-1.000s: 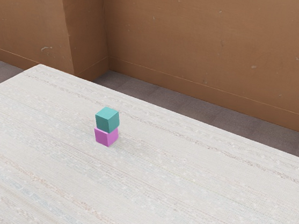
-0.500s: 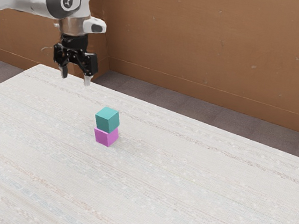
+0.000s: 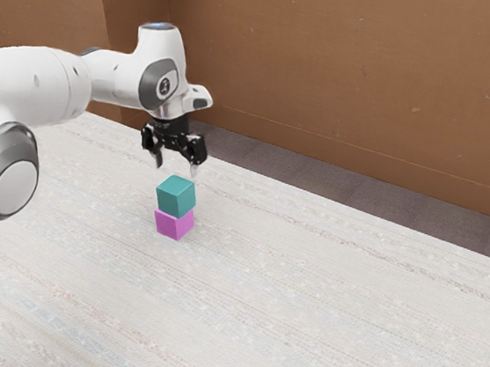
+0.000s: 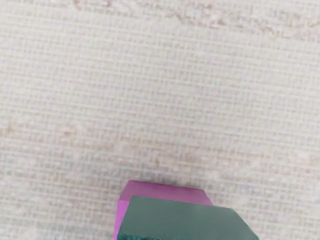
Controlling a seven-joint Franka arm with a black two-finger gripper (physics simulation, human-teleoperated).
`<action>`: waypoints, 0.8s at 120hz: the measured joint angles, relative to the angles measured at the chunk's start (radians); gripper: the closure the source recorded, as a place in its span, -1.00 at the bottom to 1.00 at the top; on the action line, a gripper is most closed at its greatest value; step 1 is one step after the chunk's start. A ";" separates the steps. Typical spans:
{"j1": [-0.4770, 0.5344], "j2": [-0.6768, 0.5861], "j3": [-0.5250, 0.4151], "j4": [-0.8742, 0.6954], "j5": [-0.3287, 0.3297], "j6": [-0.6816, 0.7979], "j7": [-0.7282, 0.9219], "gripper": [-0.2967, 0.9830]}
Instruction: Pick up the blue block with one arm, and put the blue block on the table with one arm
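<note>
The robot's white arm [image 3: 34,89] reaches in from the exterior view's left, its black gripper [image 3: 176,167] pointing down over a stack of 2 blocks. The 2 fingers stand wide apart, with a clear gap between the tips, and have hold of nothing. Just below those tips is the blue block [image 3: 175,197], a teal shade of blue, sitting level on top of the pink block [image 3: 173,223], which rests on the table [image 3: 301,314]. The stack is left of the middle in the exterior view. The wrist view has the blue block close under the hand, with the pink block's side and edge showing out from beneath it. For markings, the arm's wrist joint carries a dark round badge [image 3: 165,87] with a small pale emblem, too small to read, and there is a blue mark [image 3: 158,25] on the cap above it, also unreadable. The large grey joint at the near left has a plain pale disc [image 3: 14,187]. The table has a whitish, woven-looking top with faint brown and grey streaks. On the far side are a dark floor [image 3: 270,161] and a brown wall [image 3: 346,71], scuffed in places.
</note>
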 joint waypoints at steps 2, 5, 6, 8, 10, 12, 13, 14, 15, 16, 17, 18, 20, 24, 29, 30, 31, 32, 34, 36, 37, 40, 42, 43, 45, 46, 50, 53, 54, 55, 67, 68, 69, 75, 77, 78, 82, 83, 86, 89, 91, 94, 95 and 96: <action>0.000 -0.006 -0.001 -0.014 0.000 0.018 0.000 -0.54; 0.000 -0.013 -0.002 -0.034 0.000 0.044 0.001 -0.54; 0.000 -0.015 -0.003 -0.039 -0.001 0.052 0.001 -0.54; 0.000 -0.020 -0.004 -0.046 -0.001 0.067 0.002 -0.54; 0.000 -0.024 -0.006 -0.053 -0.001 0.080 0.002 -0.54; -0.001 -0.028 -0.008 -0.060 -0.001 0.093 0.004 -0.54; -0.001 -0.030 -0.008 -0.064 -0.001 0.098 0.005 -0.54; -0.001 -0.031 -0.009 -0.067 -0.001 0.104 0.007 -0.54; -0.002 -0.033 -0.010 -0.070 -0.001 0.110 0.009 -0.54; -0.002 -0.034 -0.011 -0.072 -0.001 0.115 0.010 -0.54; -0.002 -0.035 -0.012 -0.075 -0.001 0.119 0.012 -0.54; -0.002 -0.036 -0.013 -0.077 -0.001 0.124 0.014 -0.54; -0.002 -0.038 -0.016 -0.080 -0.001 0.132 0.017 -0.54; -0.002 -0.045 -0.030 -0.090 -0.001 0.146 0.024 -0.54; -0.003 -0.057 -0.046 -0.107 -0.001 0.155 0.035 -0.54; -0.003 -0.060 -0.048 -0.109 -0.001 0.155 0.037 -0.54; -0.003 -0.063 -0.050 -0.111 -0.001 0.153 0.040 -0.54; -0.003 -0.066 -0.052 -0.112 -0.001 0.151 0.043 -0.54; -0.003 -0.071 -0.055 -0.115 -0.002 0.146 0.048 -0.54; -0.003 -0.074 -0.057 -0.117 -0.002 0.140 0.053 -0.53; -0.003 -0.076 -0.057 -0.117 -0.002 0.136 0.056 -0.53; -0.004 -0.079 -0.057 -0.119 -0.003 0.121 0.062 -0.53; -0.004 -0.081 -0.056 -0.120 -0.003 0.110 0.067 -0.53; -0.004 -0.081 -0.056 -0.120 -0.003 0.104 0.068 -0.53; -0.004 -0.082 -0.055 -0.121 -0.003 0.093 0.072 -0.54; -0.004 -0.083 -0.055 -0.121 -0.003 0.087 0.074 -0.54; -0.004 -0.079 -0.052 -0.121 -0.002 0.061 0.080 -0.54; -0.004 -0.077 -0.050 -0.121 0.002 0.042 0.084 -0.53; -0.004 -0.077 -0.049 -0.121 0.004 0.036 0.085 -0.53; -0.004 -0.076 -0.048 -0.120 0.005 0.031 0.087 -0.54; -0.004 -0.068 -0.033 -0.102 0.024 -0.016 0.103 -0.54; -0.004 -0.067 -0.033 -0.100 0.025 -0.019 0.104 -0.54; -0.004 -0.066 -0.032 -0.098 0.026 -0.022 0.105 -0.54; -0.004 -0.052 -0.030 -0.079 0.031 -0.037 0.112 -0.54; -0.004 -0.050 -0.029 -0.076 0.032 -0.041 0.115 -0.54; -0.004 -0.049 -0.029 -0.074 0.032 -0.043 0.116 -0.54; -0.004 -0.046 -0.029 -0.071 0.034 -0.049 0.120 -0.54; -0.003 -0.046 -0.029 -0.070 0.034 -0.051 0.121 -0.54; -0.003 -0.045 -0.029 -0.070 0.035 -0.055 0.124 -0.54; -0.003 -0.045 -0.029 -0.069 0.036 -0.059 0.127 -0.54; -0.004 -0.045 -0.028 -0.069 0.037 -0.061 0.130 -0.54; -0.004 -0.045 -0.029 -0.069 0.037 -0.062 0.137 -0.54; -0.004 -0.045 -0.029 -0.069 0.038 -0.061 0.140 -0.54; -0.004 -0.045 -0.029 -0.069 0.038 -0.060 0.143 -0.54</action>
